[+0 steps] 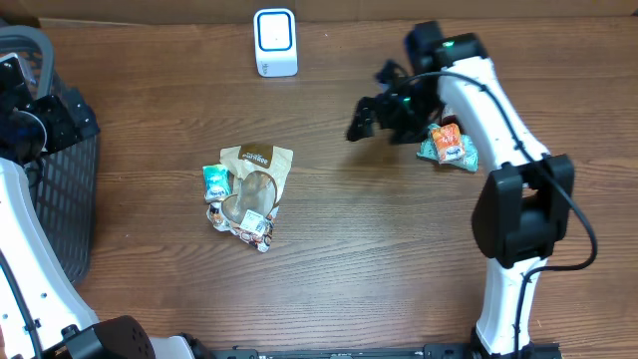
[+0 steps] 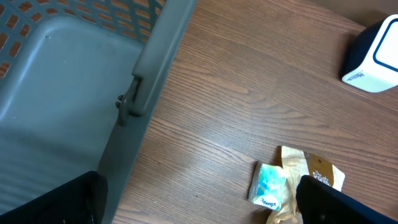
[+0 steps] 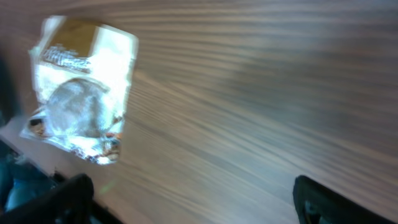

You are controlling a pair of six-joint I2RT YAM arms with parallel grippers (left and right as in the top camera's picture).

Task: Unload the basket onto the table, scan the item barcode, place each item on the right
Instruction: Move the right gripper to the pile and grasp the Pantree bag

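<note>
Your right gripper [image 3: 193, 183] stands wide, with both fingers at the lower corners of its wrist view and only wood grain between them. It holds nothing. Your left gripper [image 2: 200, 180] is spread just as wide and also holds nothing. It hangs at the rim of the grey basket [image 2: 149, 62], half over the basket's floor and half over the table [image 1: 379, 259].

The orange packet [image 1: 451, 143] lies flat on a teal packet at the right, just beside the right arm's white link and behind the gripper. From overhead, I cannot tell whether the link touches it.

Some other items sit in one pile left of centre. A brown pouch [image 1: 255, 178] has a teal packet [image 1: 214, 181] touching its left edge and small crumpled packets [image 1: 249, 227] against its near edge. The right wrist view shows the pouch at its upper left, blurred.

The white scanner [image 1: 275, 42] stands upright near the table's far edge, well apart from the pile and from the right gripper.

For room to move, you have:
- a wide band of bare wood between the pile and the right gripper
- another band between the pile and the scanner
- a broad bare stretch toward the near edge

The basket fills the left edge, so the left side is tight.
</note>
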